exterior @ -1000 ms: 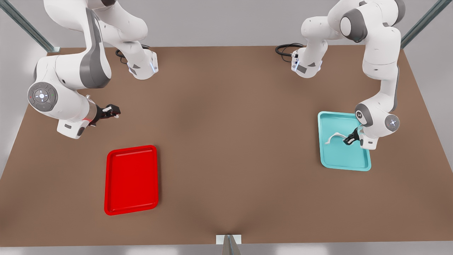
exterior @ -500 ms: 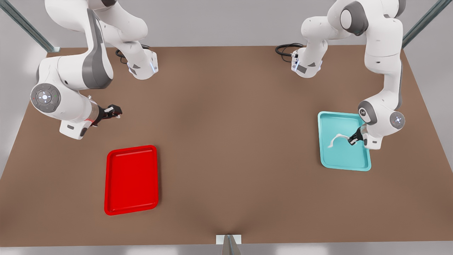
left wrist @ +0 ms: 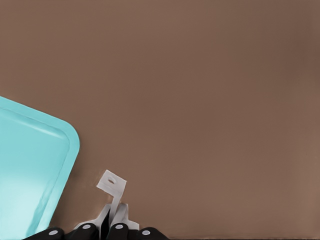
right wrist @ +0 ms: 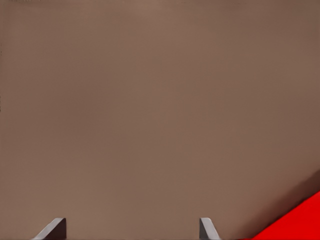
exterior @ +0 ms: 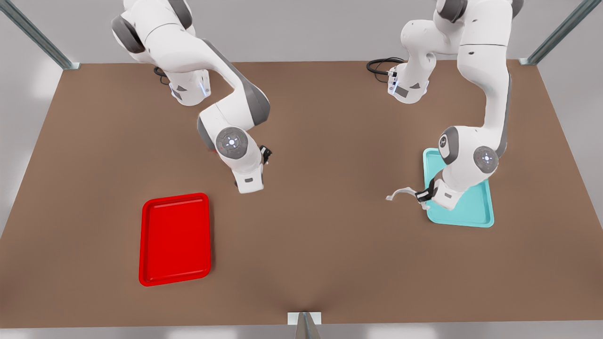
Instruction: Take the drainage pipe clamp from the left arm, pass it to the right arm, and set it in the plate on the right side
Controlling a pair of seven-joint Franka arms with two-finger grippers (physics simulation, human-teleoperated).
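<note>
Front view: the left gripper [exterior: 422,195] pinches one end of the drainage pipe clamp [exterior: 402,192], held in the air beside the teal tray [exterior: 476,214]. The right gripper [right wrist: 132,231], fingers spread wide, waits over bare table [exterior: 320,235] near the red plate [exterior: 175,238]. Gripped by one thin end, the clamp could twist or slip during handover.

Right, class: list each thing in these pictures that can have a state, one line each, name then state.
drainage pipe clamp: gripped at one end, held off the teal tray, over the table.
left gripper: shut on the clamp, at the teal tray's edge.
right gripper: open, holding nothing, over the table's middle.
red plate: nothing in it, flat on the table.
teal tray: flat on the table, partly hidden by the left arm.
</note>
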